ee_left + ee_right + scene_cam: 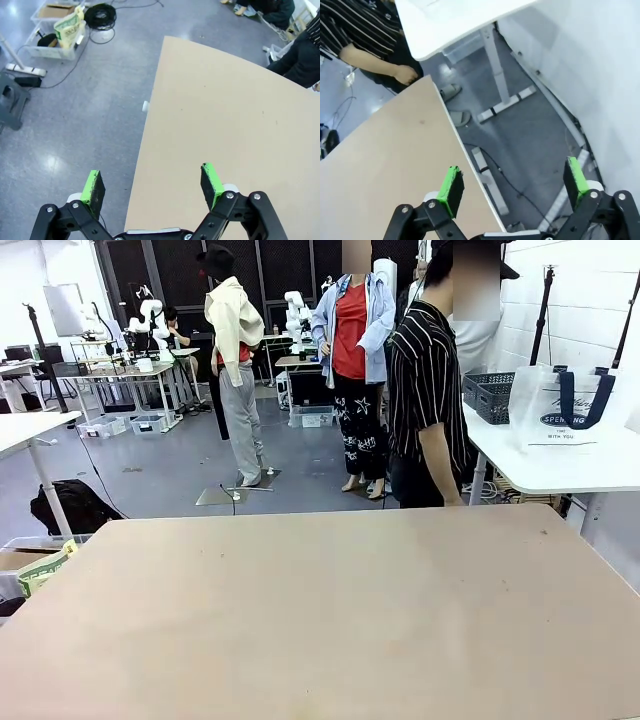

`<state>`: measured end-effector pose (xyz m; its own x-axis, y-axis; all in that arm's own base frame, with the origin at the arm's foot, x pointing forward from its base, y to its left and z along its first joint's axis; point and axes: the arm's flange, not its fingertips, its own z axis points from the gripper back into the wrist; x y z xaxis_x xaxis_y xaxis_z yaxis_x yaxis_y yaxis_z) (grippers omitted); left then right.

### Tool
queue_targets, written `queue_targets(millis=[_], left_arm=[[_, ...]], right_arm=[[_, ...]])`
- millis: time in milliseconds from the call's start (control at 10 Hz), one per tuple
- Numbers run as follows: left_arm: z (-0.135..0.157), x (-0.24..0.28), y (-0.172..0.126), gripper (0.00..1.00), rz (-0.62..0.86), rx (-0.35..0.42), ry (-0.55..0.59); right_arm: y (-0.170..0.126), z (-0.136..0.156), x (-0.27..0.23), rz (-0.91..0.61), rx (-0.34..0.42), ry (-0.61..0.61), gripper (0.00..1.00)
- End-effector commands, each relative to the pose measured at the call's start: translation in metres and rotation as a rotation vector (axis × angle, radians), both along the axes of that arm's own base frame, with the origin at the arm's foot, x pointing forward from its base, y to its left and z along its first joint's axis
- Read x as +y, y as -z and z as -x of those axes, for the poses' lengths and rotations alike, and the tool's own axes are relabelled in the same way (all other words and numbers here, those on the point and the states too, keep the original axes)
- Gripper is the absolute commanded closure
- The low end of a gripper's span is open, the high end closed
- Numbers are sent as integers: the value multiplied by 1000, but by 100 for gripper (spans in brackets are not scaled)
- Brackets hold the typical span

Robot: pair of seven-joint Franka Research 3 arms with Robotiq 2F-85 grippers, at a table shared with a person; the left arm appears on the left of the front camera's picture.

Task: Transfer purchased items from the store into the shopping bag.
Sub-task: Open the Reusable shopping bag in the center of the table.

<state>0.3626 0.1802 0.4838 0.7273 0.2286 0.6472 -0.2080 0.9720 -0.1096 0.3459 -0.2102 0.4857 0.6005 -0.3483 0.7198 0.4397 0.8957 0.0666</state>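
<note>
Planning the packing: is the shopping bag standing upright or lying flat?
Upright. The shopping bag stands on the white side table, its lettering level, beside the black basket.

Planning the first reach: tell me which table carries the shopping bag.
The white side table at picture right: the shopping bag stands on it beside the black basket, unlike the tan table in front.

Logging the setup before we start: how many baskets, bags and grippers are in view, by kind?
Black mesh basket: 1
Shopping bag: 1
Grippers, both open: 2 (left gripper, right gripper)
Total: 4
</note>
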Motion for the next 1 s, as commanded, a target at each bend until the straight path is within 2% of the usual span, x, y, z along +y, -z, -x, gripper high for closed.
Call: queue_targets(millis=[0, 900], left_arm=[[5, 8, -3, 0, -25, 7, -31], [5, 8, -3, 0, -25, 7, -31]], right_arm=[[-11, -3, 14, 34, -7, -29, 0], [-11, -3, 14, 34, -7, -29, 0]])
